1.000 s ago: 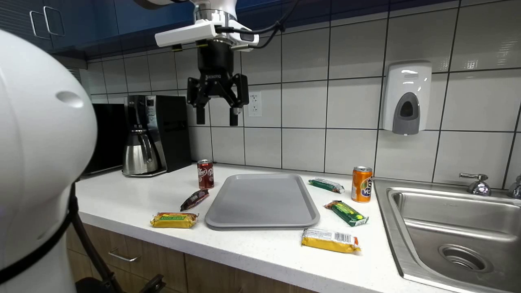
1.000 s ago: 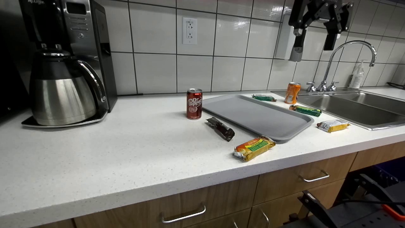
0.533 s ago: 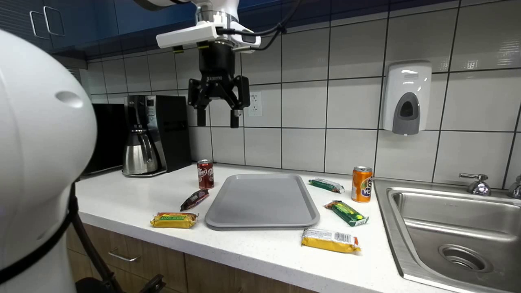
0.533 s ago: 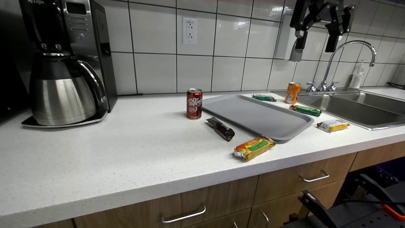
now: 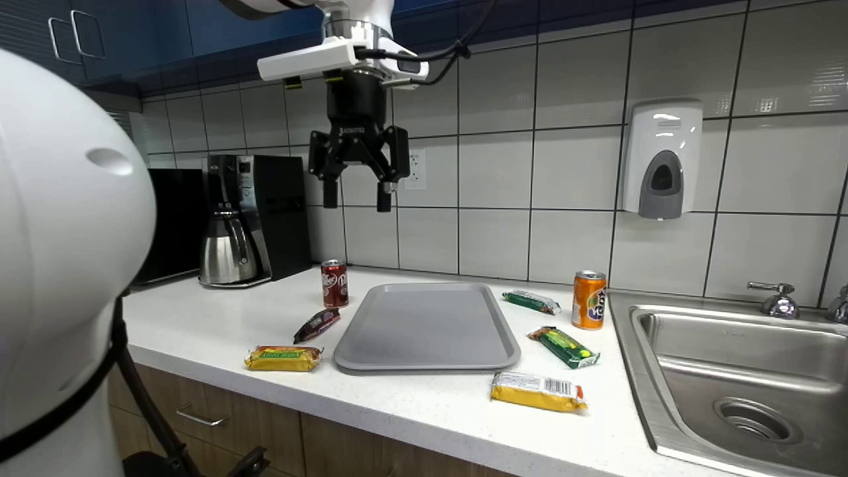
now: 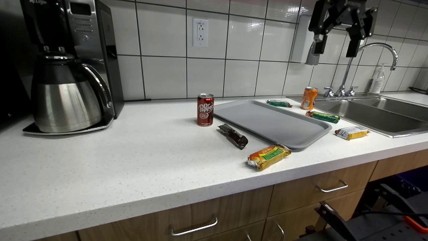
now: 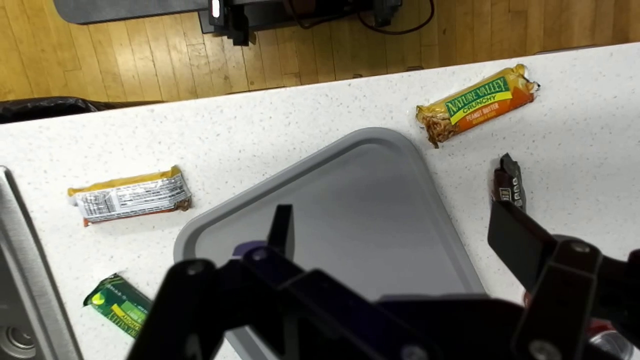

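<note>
My hand (image 5: 357, 201) hangs high above the worktop (image 5: 205, 318), with its two fingers (image 7: 282, 225) spread well apart and nothing between them. Nearest below is the grey tray (image 7: 350, 215), which lies flat on the worktop; in the wrist view I see it in the gap between my fingers, and I do not touch it. I judge it to be light for its breadth, stiff and a little slippery, maybe of plastic — it should not break easily, but it can slide or tip if I lift from one side only. The flat middle offers nothing for pinching, so the raised rim (image 7: 382, 135) is the better place to take hold, with one finger inside and one outside.

Taking the tray's middle as the clock centre in the wrist view, a yellow-orange bar (image 7: 475, 105) lies between one and two o'clock, a dark brown bar (image 7: 509, 182) before three, a red can (image 7: 610, 342) near four and half hidden by my hand, a green bar (image 7: 116, 306) near eight, and a white-labelled bar (image 7: 132, 200) just past nine.

Compared with one second ago, my hand is slightly lower and shifted toward four or five o'clock in both exterior views; its opening looks equal, and the tray is not moved.
</note>
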